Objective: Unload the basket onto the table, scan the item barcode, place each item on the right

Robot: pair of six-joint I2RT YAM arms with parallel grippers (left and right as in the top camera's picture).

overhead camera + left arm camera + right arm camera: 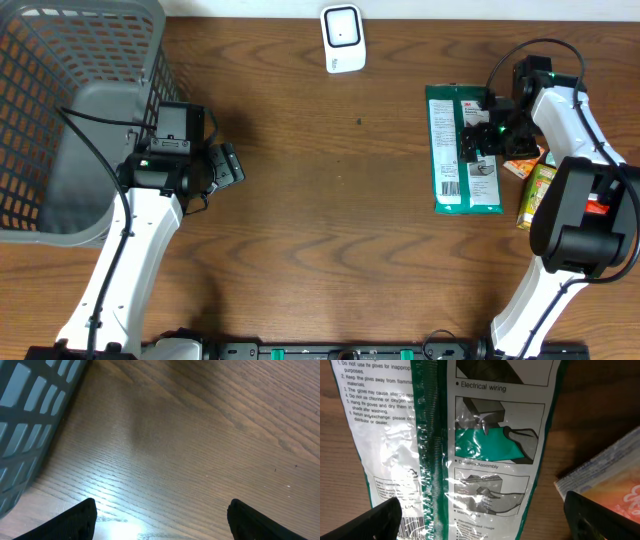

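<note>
The item is a flat green and white glove packet (463,150) lying on the wooden table at the right. In the right wrist view the packet (485,450) fills the frame, and its barcode (412,527) shows at the lower left, near one fingertip. My right gripper (487,140) hovers over the packet's right half, open, its fingers (380,520) spread wide with nothing between them. A white scanner (342,38) stands at the table's far edge, in the middle. My left gripper (228,165) is open over bare wood beside the basket, its fingers (75,522) empty.
A grey mesh basket (70,110) fills the far left corner, and its wall (25,420) shows in the left wrist view. An orange packet (521,165) and a yellow-green pack (536,195) lie just right of the glove packet, under the right arm.
</note>
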